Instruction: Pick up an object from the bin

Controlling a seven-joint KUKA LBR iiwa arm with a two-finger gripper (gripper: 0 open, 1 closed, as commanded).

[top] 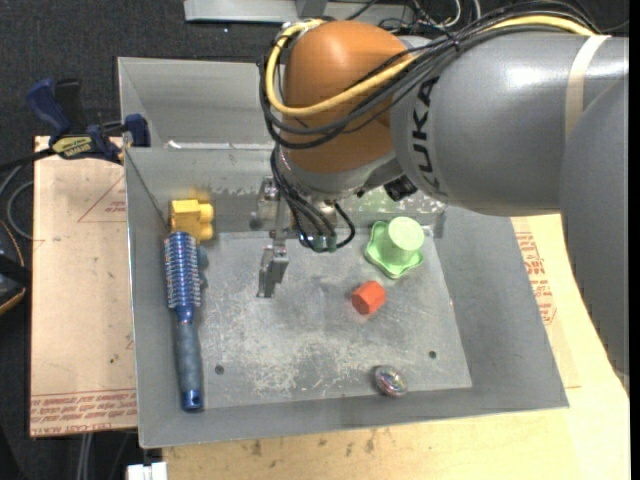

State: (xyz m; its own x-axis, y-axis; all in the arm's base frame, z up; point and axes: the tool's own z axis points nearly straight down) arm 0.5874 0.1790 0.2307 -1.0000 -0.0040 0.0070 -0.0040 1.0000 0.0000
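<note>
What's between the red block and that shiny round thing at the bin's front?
Nothing. In the camera view, only bare bin floor separates the red block from the shiny round thing.

Scuffed matt metal bin [300, 368], glossy plastic green cup [395, 246], blue hairbrush [186, 313] probably plastic
</note>
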